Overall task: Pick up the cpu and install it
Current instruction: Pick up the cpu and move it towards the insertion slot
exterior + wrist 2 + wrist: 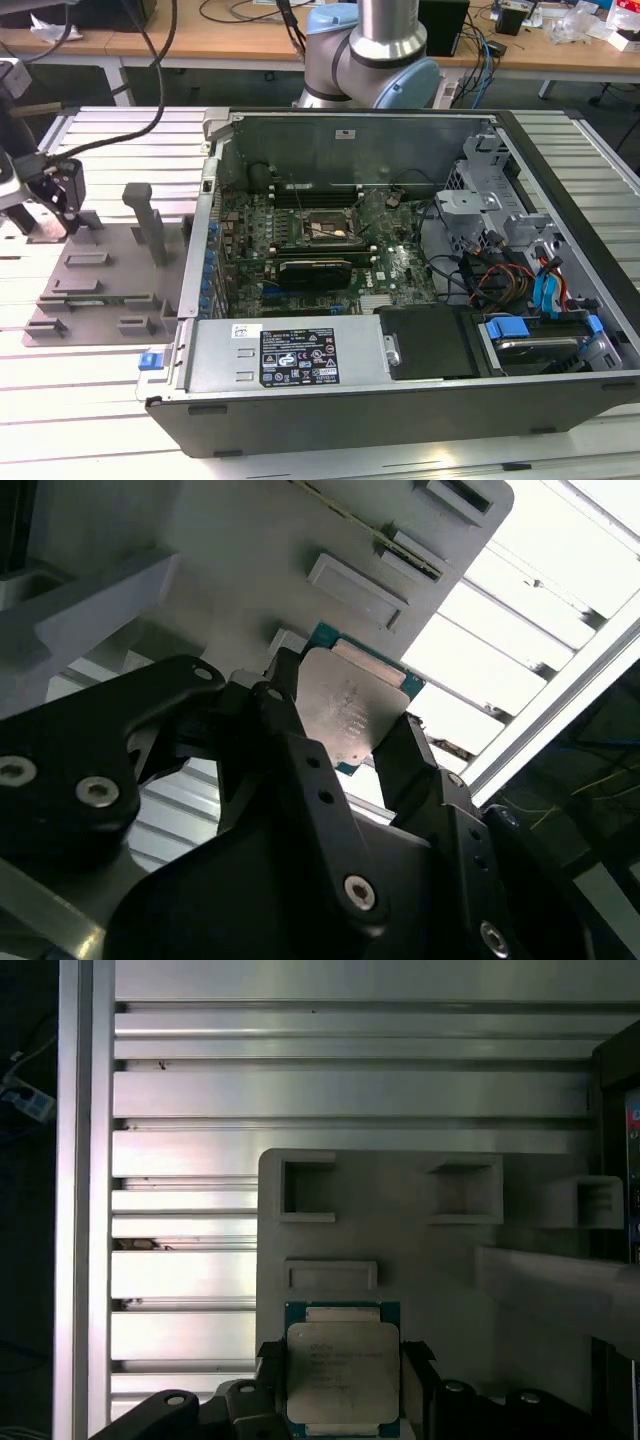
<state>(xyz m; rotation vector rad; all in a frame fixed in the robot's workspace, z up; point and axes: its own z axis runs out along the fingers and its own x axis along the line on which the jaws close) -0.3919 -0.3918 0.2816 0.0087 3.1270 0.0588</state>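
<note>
Exterior view: gripper [52, 215] at the grey fixture tray [100, 290], to the exterior view's left of the open computer case [400, 390]; second wrist view: black fingers [285, 715] pinching the cpu [350, 715] by opposite edges; first wrist view: cpu [342, 1375] gripped likewise, over the tray [400, 1240].

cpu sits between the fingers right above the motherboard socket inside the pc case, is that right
No. The cpu does sit between the fingers, but over the grey fixture plate outside the pc case, not above the motherboard socket. Both wrist views show that plate under it; the exterior view has the gripper at its left, apart from the case.
</note>
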